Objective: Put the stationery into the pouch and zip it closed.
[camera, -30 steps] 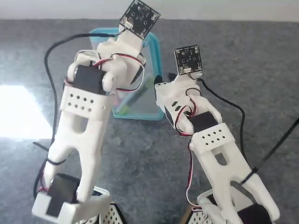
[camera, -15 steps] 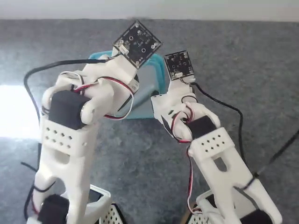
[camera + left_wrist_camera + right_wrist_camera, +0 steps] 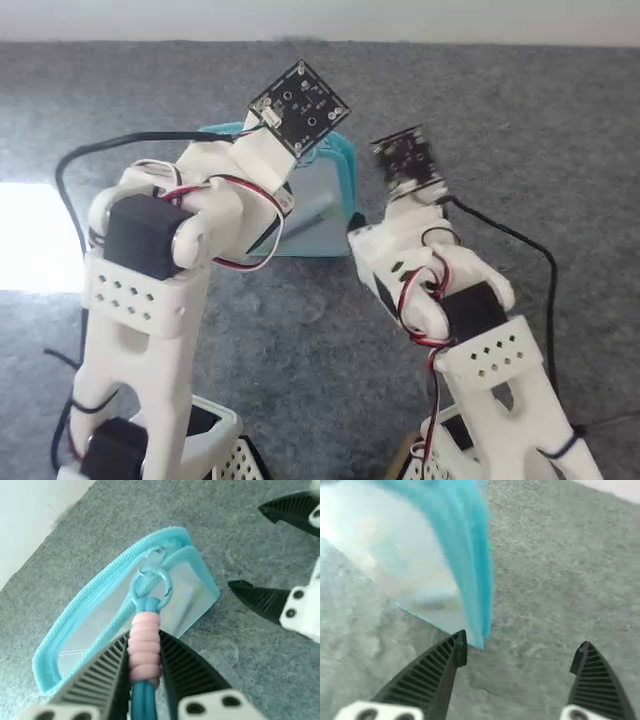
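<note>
While the left gripper point(image 3: 144, 642) keeps its fingers pressed together on the pink ribbed pull point(image 3: 145, 627), a teal cord point(image 3: 148, 605) runs out of that pull to a ring point(image 3: 151, 582). The ring hangs from the slider point(image 3: 156, 555), close to one end of the pouch point(image 3: 95, 630). The pouch has teal edging and a clear face, and it rests on the grey table point(image 3: 260, 680).

From above, the pouch point(image 3: 322, 218) sits in the upper centre of the frame. Most of it is hidden behind the left arm point(image 3: 150, 260) and that arm's camera board point(image 3: 300, 105); its right-hand strip and lower edge show past them. The contents are hard to make out: a pale shape behind the clear face in the left wrist view, a faint grey streak from above. Whether the zip teeth meet along their whole length I cannot tell.

The right gripper point(image 3: 522, 642) has its fingers spread wide and holds nothing. One fingertip is just beside a corner of the pouch point(image 3: 395, 545), the other over bare table. The left wrist view also catches the right gripper's black fingers point(image 3: 260, 597), apart from each other and cut off at the frame edge.
</note>
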Tool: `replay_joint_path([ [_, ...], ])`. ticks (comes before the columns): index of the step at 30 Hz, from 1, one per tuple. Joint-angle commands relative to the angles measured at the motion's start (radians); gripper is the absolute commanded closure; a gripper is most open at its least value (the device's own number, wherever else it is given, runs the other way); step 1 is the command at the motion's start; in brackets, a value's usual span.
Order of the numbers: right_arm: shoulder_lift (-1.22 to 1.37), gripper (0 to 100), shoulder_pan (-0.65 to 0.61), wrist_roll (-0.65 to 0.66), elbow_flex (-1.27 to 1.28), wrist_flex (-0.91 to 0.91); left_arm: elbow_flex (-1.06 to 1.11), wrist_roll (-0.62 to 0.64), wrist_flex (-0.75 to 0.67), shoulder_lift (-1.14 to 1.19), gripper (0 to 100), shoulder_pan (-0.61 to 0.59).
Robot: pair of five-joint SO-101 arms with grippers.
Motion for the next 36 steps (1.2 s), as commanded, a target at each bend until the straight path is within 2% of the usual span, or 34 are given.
replay_joint_path([
  [1,-0.028,63.9,-0.008,0.135,0.061,-0.056,-0.036,0.002,0.031,-0.037,99,-0.011],
  [3,-0.030,60.9,-0.027,0.207,0.114,-0.090,-0.036,0.002,0.031,-0.037,99,-0.018],
  [12,-0.021,59.8,-0.039,0.272,0.137,-0.173,0.025,-0.054,0.029,-0.037,99,-0.063],
  [15,-0.028,59.7,-0.028,0.270,0.137,-0.176,0.027,-0.060,0.031,-0.037,99,-0.063],
  [23,-0.028,59.7,0.056,0.247,0.158,-0.177,0.061,-0.173,0.032,-0.038,99,-0.064],
  [31,-0.028,59.7,0.007,0.255,0.187,-0.166,0.335,-0.229,0.028,-0.195,99,-0.023],
  [36,-0.028,59.7,-0.045,0.255,0.187,-0.145,0.504,-0.150,-0.064,-0.324,99,-0.023],
])
